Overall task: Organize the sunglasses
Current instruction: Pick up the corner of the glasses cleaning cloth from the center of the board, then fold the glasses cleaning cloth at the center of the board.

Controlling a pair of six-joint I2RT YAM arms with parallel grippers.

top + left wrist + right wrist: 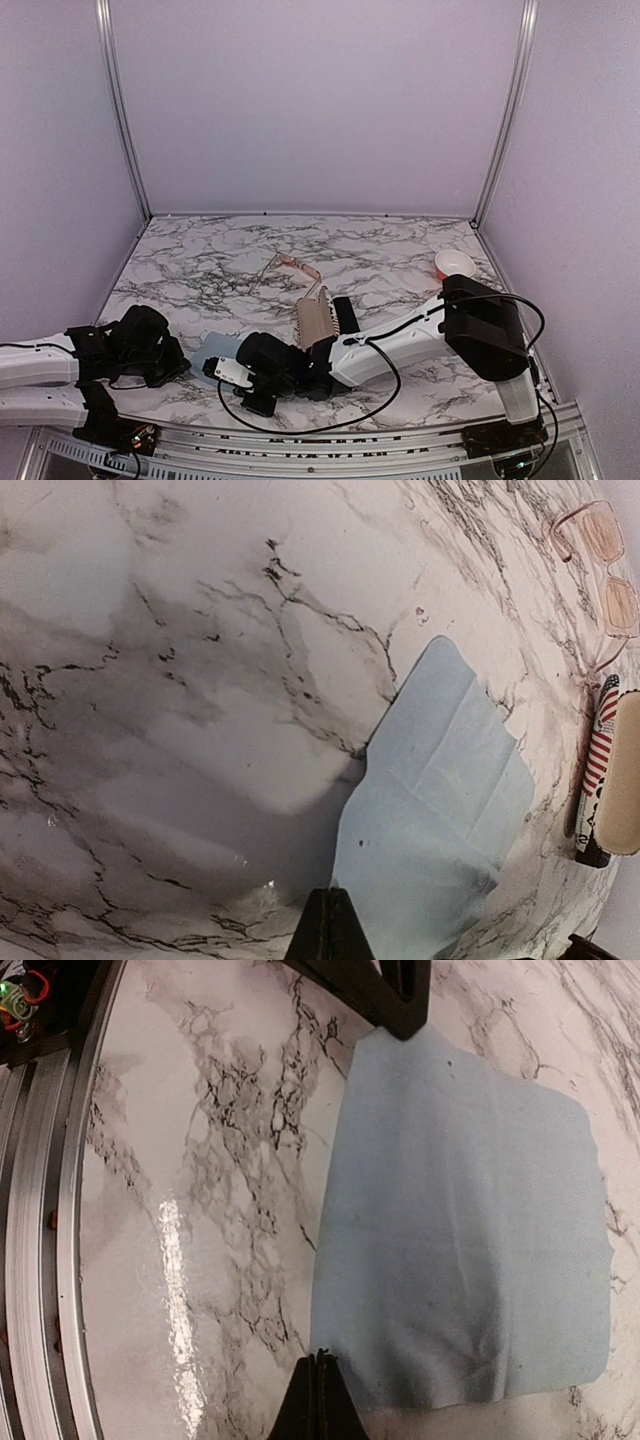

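Observation:
The wire-framed sunglasses (292, 265) with pinkish-brown lenses lie open on the marble table at mid-depth. They also show in the left wrist view (605, 560) at the top right. The clear lilac pair is out of view. A light blue cloth (222, 347) lies flat near the front edge. My left gripper (186, 363) is shut with its tip (332, 920) on the cloth's near edge (440, 810). My right gripper (214, 368) is shut with its tip (320, 1385) on the cloth's opposite corner (470, 1230). The left gripper's fingers (400, 1005) touch the cloth's near edge.
A stars-and-stripes case (315, 322) lies open just right of the cloth, with its beige inside up; it also shows in the left wrist view (603, 750). A black oblong case (345, 315) lies beside it. An orange-and-white cup (455, 265) stands at the right. A metal rail (40, 1260) runs along the front edge.

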